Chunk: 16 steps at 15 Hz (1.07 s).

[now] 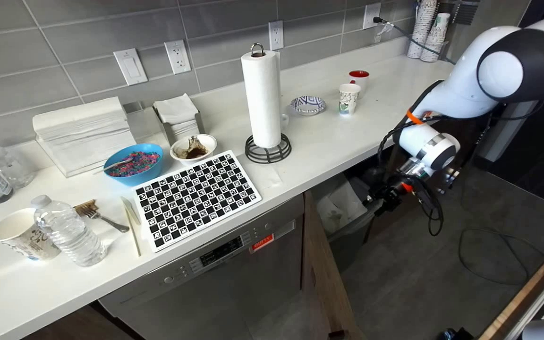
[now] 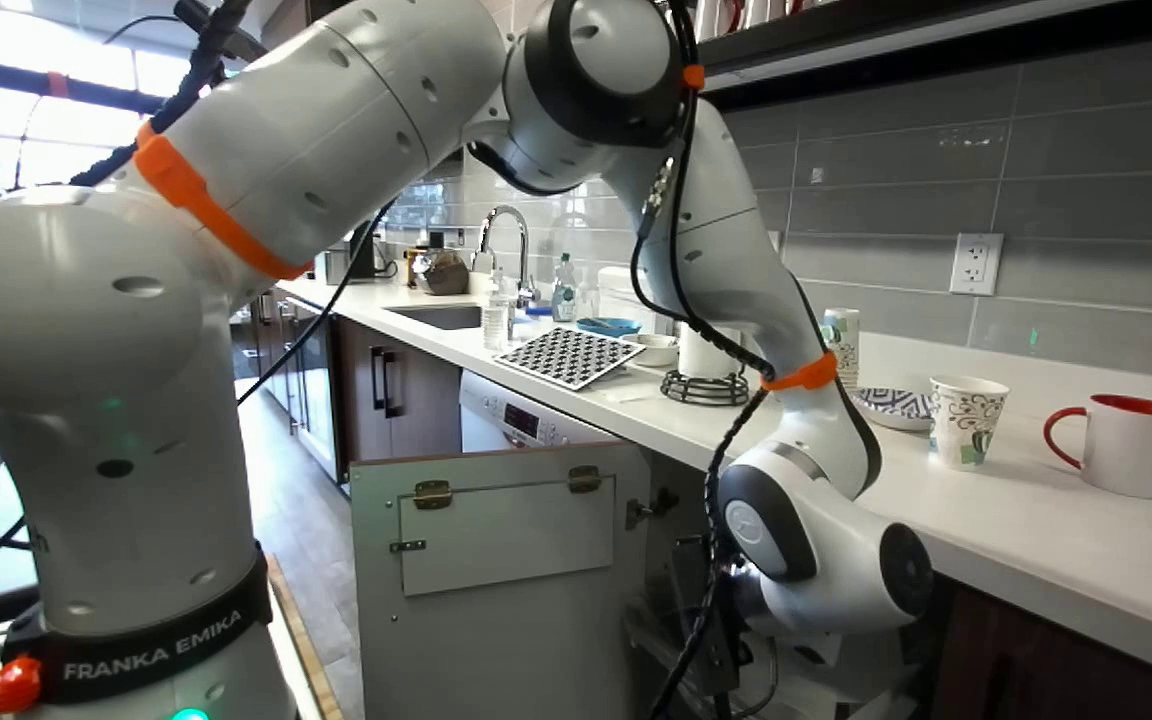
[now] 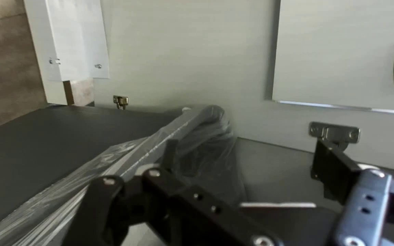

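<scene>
Lined bin (image 1: 350, 222): under the counter (image 1: 319, 151), just beside your gripper (image 3: 246, 156). A clear plastic bag (image 3: 159, 143) drapes over its rim and passes behind one of your fingers in the wrist view; contact cannot be told. Your gripper's fingers stand spread wide apart. Past the fingertips: pale inner face of the cabinet door (image 3: 190, 61), swung out. Beyond that door from your gripper, a dishwasher (image 1: 234, 274). Higher than your gripper, on the counter: paper towel roll (image 1: 262, 99), checkered board (image 1: 199, 198), paper cup (image 2: 966, 425), red-lined mug (image 2: 1116, 445).
</scene>
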{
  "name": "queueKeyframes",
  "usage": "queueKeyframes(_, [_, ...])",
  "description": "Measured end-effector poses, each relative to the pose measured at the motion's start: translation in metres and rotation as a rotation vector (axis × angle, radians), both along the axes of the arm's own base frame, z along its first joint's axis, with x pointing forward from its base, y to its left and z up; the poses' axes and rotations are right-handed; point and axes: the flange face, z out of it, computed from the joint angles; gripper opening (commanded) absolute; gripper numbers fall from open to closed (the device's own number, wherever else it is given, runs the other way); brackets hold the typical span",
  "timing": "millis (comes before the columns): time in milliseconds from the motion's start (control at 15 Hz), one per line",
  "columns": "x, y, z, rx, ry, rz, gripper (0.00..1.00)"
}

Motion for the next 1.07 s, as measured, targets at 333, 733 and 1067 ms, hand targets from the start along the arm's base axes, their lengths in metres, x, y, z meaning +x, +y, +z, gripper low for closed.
queueKeyframes(333, [-0.011, 0.002, 0.060, -0.176, 0.045, 0.166, 1.00])
queueKeyframes(733, [0.006, 0.017, 0.137, -0.377, 0.108, 0.236, 1.00])
queueKeyframes(1067, [0.024, 0.037, 0.187, -0.513, 0.133, 0.283, 1.00])
